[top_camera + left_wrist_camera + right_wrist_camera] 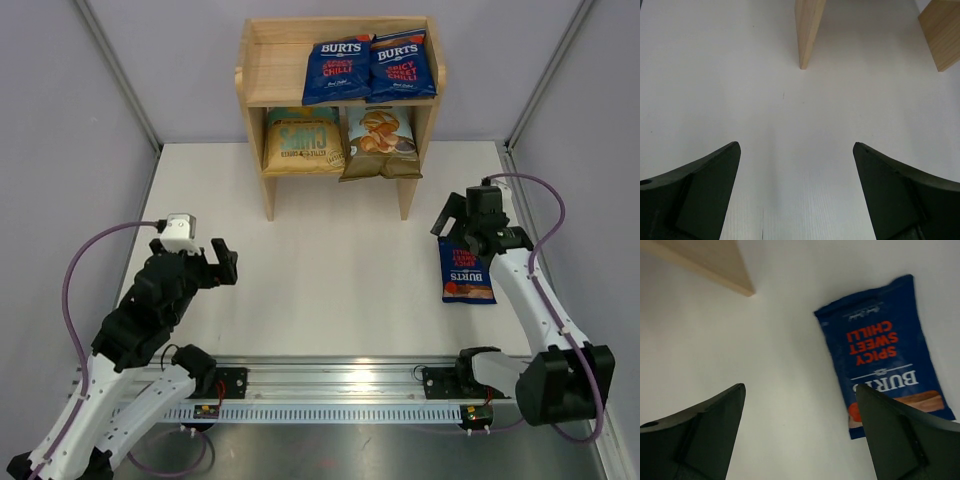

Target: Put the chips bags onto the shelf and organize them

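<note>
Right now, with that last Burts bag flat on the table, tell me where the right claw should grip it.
Probably from straight above, pinching across the narrow width mid-body. The Burts bag lies flat on the table with nothing crowding its long edges, beside the open right claw.

Seemingly a robotics lab cell; pale panels (60, 100) are enclosing a white table (330, 260); two robot arms (150, 310) are sitting bolted to a metal rail (340, 385).
</note>
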